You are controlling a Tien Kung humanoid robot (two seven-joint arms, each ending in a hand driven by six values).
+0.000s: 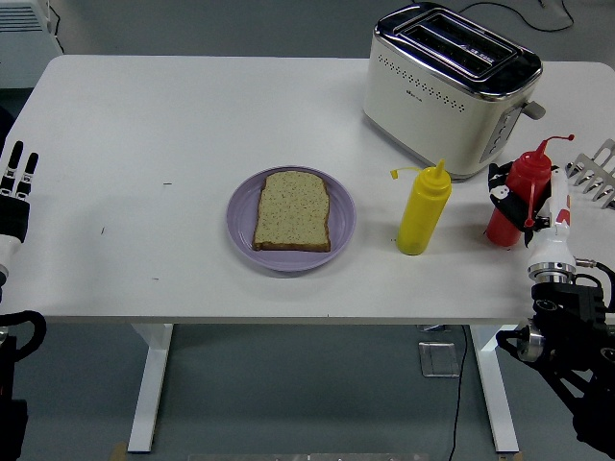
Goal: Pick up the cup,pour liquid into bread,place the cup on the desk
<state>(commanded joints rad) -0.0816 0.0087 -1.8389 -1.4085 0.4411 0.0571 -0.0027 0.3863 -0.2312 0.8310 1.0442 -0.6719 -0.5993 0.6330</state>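
Observation:
No cup shows; a red squeeze bottle [509,204] stands upright on the table to the right of a yellow squeeze bottle [424,211]. My right hand [530,204] comes in from the lower right and is shut on the red bottle: black fingertips [497,184] show on its left side and the thumb lies along its front right. A slice of bread [292,210] lies on a purple plate [344,233] at the table's middle. My left hand [14,187] rests at the left edge, fingers straight, holding nothing.
A cream and chrome toaster [447,86] stands at the back right, close behind both bottles. The white table [173,125] ends at its front edge just below the plate.

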